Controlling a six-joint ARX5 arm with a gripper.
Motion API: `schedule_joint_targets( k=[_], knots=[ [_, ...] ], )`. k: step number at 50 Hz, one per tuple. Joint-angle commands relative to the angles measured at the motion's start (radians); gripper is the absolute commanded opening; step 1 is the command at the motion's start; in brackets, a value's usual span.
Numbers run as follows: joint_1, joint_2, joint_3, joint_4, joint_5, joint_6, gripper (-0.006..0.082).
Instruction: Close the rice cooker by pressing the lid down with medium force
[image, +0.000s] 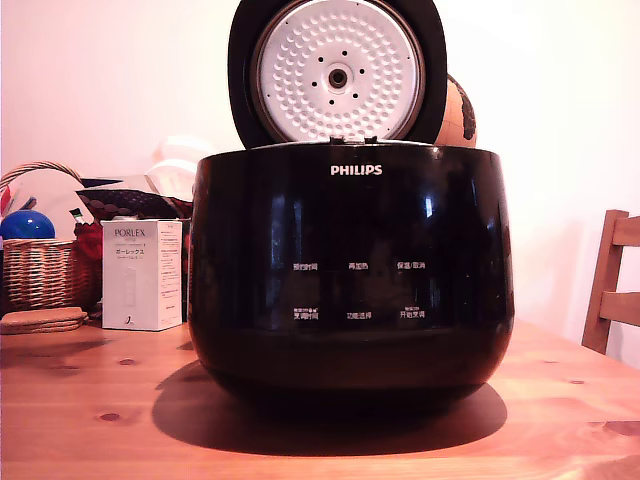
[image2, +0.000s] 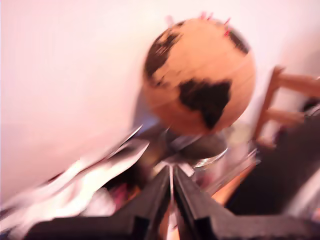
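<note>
The glossy black rice cooker (image: 350, 270) with white PHILIPS lettering fills the middle of the exterior view, standing on the wooden table (image: 90, 420). Its round lid (image: 337, 72) stands upright and open behind the pot, and the dimpled silvery-white inner plate (image: 300, 60) with its central vent hole faces the camera. No arm or gripper shows in the exterior view. In the blurred wrist view my gripper (image2: 171, 172) is shut, its two black fingers meeting with nothing between them. That view does not clearly show the cooker.
A cork-coloured globe (image2: 200, 75) stands ahead of the gripper; it peeks out behind the lid (image: 460, 110). A wooden chair (image: 612, 290) stands at the exterior view's right. At that view's left are a white PORLEX box (image: 142, 275), a wicker basket (image: 40, 270) and a blue ball (image: 26, 225).
</note>
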Motion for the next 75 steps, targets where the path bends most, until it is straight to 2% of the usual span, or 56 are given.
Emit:
schedule_joint_targets(
  k=[1, 2, 4, 5, 16, 21, 22, 24, 25, 29, 30, 41, 55, 63, 75],
  knots=[
    [0.004, 0.052, 0.082, 0.009, 0.053, -0.033, -0.0019],
    [0.006, 0.071, 0.106, 0.009, 0.075, -0.085, -0.0019],
    [0.011, 0.110, 0.156, 0.010, 0.118, -0.085, -0.0019],
    [0.012, 0.128, 0.179, 0.009, 0.137, -0.122, -0.0019],
    [0.013, 0.307, 0.374, 0.026, 0.314, -0.256, -0.0019],
    [0.013, 0.369, 0.402, 0.084, 0.362, -0.296, -0.0019],
    [0.013, 0.381, 0.404, 0.098, 0.370, -0.341, -0.0019],
    [0.013, 0.401, 0.404, 0.126, 0.385, -0.341, -0.0019],
    [0.013, 0.410, 0.404, 0.135, 0.389, -0.383, -0.0019],
    [0.010, 0.454, 0.404, 0.174, 0.400, -0.383, -0.0019],
    [0.010, 0.465, 0.404, 0.183, 0.402, -0.423, -0.0019],
    [-0.007, 0.554, 0.404, 0.192, 0.414, -0.449, -0.0019],
    [-0.032, 0.580, 0.404, 0.114, 0.452, -0.473, -0.0019],
    [-0.056, 0.580, 0.404, 0.013, 0.515, -0.463, -0.0019],
    [-0.084, 0.574, 0.406, -0.156, 0.525, -0.391, -0.0019]
  ],
)
